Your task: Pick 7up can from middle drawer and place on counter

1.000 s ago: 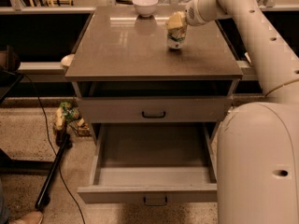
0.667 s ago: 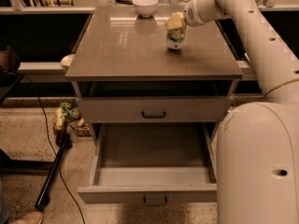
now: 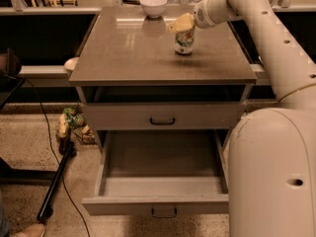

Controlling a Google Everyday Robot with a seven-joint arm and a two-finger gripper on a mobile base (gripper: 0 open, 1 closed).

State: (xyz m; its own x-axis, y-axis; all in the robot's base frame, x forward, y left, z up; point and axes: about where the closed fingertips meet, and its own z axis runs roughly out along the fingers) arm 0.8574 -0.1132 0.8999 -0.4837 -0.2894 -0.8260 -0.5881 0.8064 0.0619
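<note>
The 7up can (image 3: 183,42) stands upright on the counter (image 3: 128,58), right of centre and towards the back. My gripper (image 3: 180,23) sits right at the can's top, reaching in from the right on the white arm. The middle drawer (image 3: 158,205) is pulled out below and its grey floor is bare.
A white bowl (image 3: 153,5) stands at the counter's back edge, left of the can. The top drawer (image 3: 163,116) is closed. My white body (image 3: 276,172) fills the lower right beside the open drawer. Small items (image 3: 71,125) and a black pole (image 3: 54,181) lie on the floor at left.
The gripper has shifted very slightly to the left over the can's top. The can stays upright in the same spot on the counter.
</note>
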